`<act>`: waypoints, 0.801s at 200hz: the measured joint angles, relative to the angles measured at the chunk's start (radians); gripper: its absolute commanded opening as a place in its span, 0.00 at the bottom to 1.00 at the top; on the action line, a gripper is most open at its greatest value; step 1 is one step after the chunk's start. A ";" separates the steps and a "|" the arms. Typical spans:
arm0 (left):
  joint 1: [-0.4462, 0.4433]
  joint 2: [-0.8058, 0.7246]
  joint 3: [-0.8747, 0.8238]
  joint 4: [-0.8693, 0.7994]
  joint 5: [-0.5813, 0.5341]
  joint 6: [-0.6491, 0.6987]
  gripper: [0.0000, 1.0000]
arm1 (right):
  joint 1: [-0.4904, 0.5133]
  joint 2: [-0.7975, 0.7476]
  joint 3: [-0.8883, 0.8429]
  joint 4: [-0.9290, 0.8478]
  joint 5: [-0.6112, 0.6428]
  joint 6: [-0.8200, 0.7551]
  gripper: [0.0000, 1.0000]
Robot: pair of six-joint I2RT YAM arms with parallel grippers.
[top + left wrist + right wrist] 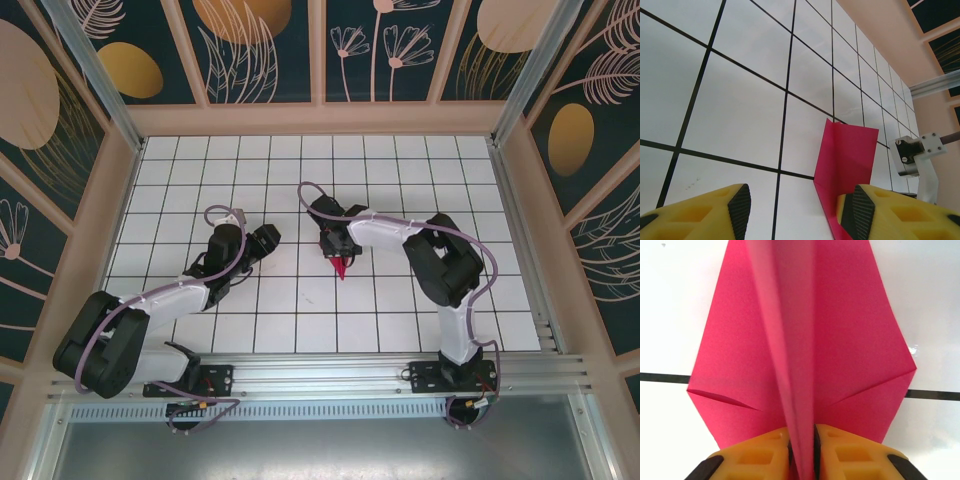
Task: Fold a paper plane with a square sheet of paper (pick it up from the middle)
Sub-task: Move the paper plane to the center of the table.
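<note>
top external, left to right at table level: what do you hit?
left arm's black elbow → left gripper → folded pink paper → right arm's black elbow

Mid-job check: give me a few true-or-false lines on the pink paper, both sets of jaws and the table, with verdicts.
1. The right jaws are shut on the centre ridge of the folded pink paper. True.
2. The left jaws are clamped on the paper too. False: they stand open and grip nothing.
3. The paper lies flat as an unfolded square. False: it is creased, with a flap spread to each side of a raised ridge.
4. The table is white tile with black grid lines. True.
</note>
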 measured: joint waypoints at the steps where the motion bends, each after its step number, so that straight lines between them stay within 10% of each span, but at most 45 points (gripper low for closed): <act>1: 0.000 0.000 0.000 0.000 0.000 0.000 0.59 | 0.000 -0.001 -0.001 0.001 0.000 0.000 0.17; 160: 0.000 -0.026 0.000 -0.022 0.000 0.014 0.60 | -0.001 -0.015 0.026 -0.034 -0.004 0.011 0.29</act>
